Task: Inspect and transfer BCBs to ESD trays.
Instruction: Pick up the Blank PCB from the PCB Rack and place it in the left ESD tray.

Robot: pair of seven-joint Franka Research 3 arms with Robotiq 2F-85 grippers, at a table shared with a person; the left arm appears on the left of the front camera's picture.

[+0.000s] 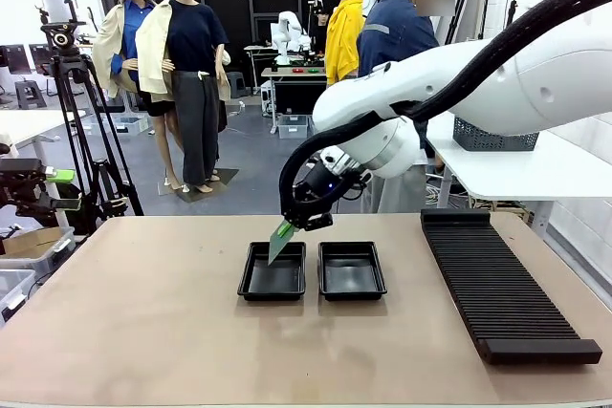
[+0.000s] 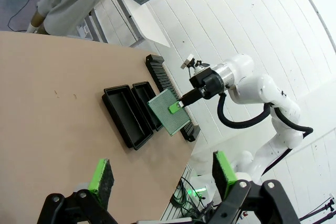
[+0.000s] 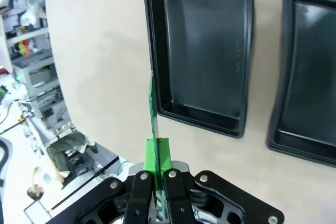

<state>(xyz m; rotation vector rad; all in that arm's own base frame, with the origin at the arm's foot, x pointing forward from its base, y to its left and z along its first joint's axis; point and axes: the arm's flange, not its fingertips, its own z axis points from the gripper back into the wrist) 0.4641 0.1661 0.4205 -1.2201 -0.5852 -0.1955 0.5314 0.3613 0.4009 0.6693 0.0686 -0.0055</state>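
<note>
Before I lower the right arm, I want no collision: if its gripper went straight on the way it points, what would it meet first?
Probably the rim of the left ESD tray: the BCB held in the right gripper leads, edge-on over that rim. Depth is unclear; possibly the table beside it.

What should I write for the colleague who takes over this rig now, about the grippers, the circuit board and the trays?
Left gripper: open, holding nothing.
Right gripper: shut on a thin flat green circuit board, tilted above the left shallow glossy black plastic tray.
Done: no board lies in it or in the right tray.
Left: lay this board down.
</note>
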